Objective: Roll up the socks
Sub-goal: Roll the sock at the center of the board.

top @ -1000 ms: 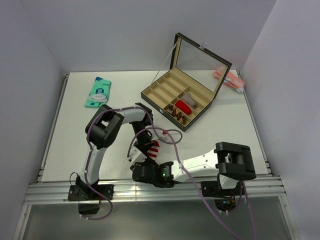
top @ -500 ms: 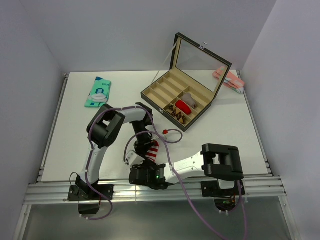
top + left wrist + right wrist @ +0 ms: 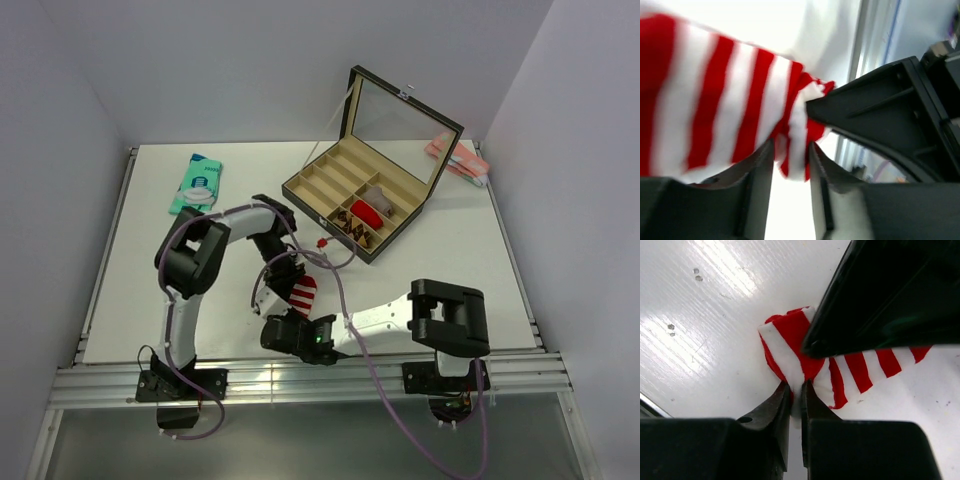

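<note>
Top external: we have the red-and-white striped fabric sock (image 3: 303, 292) lying on the white worktop (image 3: 450, 250), near the front edge and between the two arms. The left end effector (image 3: 283, 283) sits at the sock's left side. The right end effector (image 3: 302, 315) is right at its near end.

Left wrist: the left fingers (image 3: 760, 185) stand moderately apart. A fold of the striped sock hangs into the gap with bare worktop showing beside it, so we read it as holding nothing. The right end effector's black finger touches the sock's bunched tip from the right of that view.

Right wrist: the right fingers (image 3: 777, 405) are almost together and pinch the sock's edge between their tips, so it is gripping the sock. The sock's bunched end lies flat on the worktop just ahead of them.

The brown argyle fabric sock (image 3: 353, 228) sits in a near-end compartment of the black hinged box with tan dividers (image 3: 325, 180), lid up, just beside a plain red fabric roll (image 3: 366, 212). A teal flat packet (image 3: 197, 184) lies far left and a pink packet (image 3: 455, 158) far right, both well apart from the arms.
</note>
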